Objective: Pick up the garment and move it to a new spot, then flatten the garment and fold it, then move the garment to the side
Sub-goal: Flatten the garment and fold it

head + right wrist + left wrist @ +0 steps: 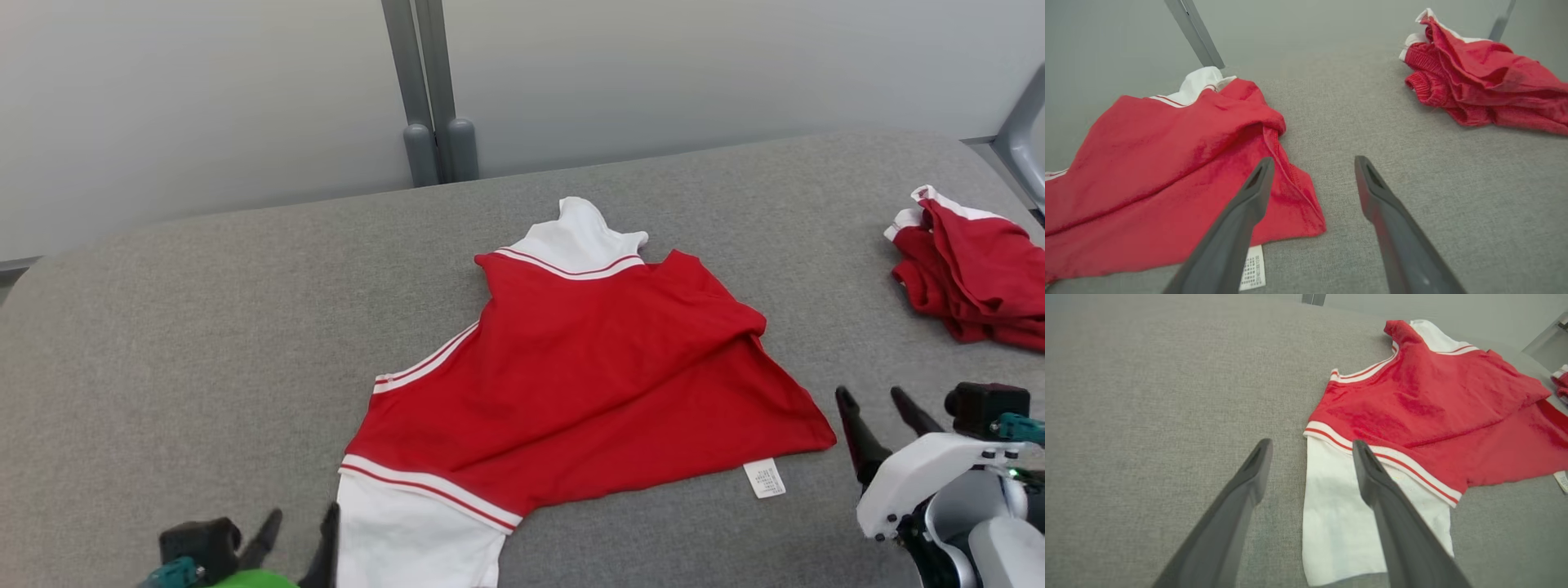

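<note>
Print on the label (pixel 765 478) (perhaps text) is illegible.

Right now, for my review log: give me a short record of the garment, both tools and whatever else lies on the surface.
garment: red and white shirt, spread on the grey surface, wrinkled, one side folded over
care label: showing at the near hem
left tool: open, empty, at the white sleeve
right tool: open, empty, beside the hem corner
other: crumpled red pile, far right, apart

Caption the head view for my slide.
Open left gripper and right gripper flank the red-and-white garment spread on the grey surface; a second red garment sits bunched at right.
</note>
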